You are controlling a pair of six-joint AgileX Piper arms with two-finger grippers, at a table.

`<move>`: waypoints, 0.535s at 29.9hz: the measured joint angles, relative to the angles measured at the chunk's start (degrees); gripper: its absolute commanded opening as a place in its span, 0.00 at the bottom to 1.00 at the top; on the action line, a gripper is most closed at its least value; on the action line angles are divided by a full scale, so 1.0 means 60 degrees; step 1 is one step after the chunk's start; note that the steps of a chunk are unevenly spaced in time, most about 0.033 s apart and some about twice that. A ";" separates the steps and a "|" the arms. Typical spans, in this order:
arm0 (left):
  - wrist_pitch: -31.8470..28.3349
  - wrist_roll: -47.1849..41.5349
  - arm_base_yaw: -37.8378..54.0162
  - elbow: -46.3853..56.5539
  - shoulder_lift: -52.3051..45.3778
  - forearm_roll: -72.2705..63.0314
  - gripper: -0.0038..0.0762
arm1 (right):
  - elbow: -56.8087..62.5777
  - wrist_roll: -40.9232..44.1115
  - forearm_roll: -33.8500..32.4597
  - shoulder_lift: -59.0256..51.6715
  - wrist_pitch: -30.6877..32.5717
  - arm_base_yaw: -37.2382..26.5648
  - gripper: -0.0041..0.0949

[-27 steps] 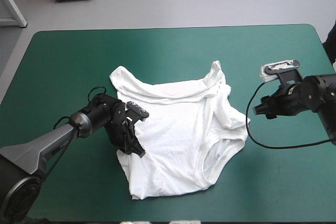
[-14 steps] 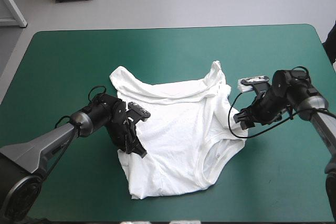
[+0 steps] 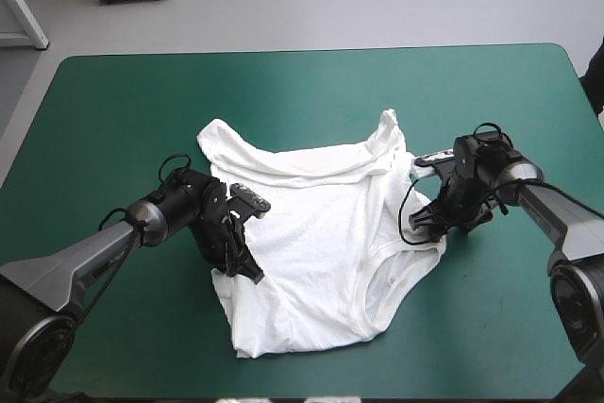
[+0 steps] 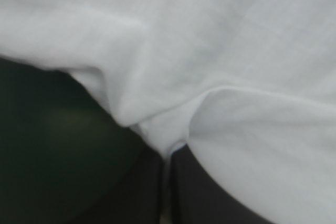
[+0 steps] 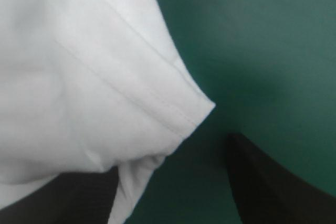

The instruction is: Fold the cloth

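We find the T-shirt [image 3: 311, 233] at mid-table on the teal-green cover [image 3: 113, 110], roughly spread but rumpled; no fold is made, so all folding is left, in our judgement. The left gripper [image 3: 249, 269] pinches its left edge. The right gripper [image 3: 417, 226] stands spread at the right edge, a hem corner lying in its gap, ungripped. Long axis runs far to near, leaning left nearward; which end bears the collar we cannot tell
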 measured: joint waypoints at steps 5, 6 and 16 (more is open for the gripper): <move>-0.0020 0.0000 0.0000 0.0000 0.0009 0.0004 0.04 | -0.0185 -0.0103 0.0044 0.0290 0.0230 0.0168 0.34; -0.0020 0.0000 0.0000 0.0000 0.0009 0.0012 0.04 | -0.0220 -0.0141 0.0019 0.0339 0.0262 0.0273 0.28; 0.0012 0.0000 0.0000 -0.0037 0.0009 0.0082 0.04 | -0.0388 -0.0244 -0.0524 0.0505 0.0398 0.1209 0.03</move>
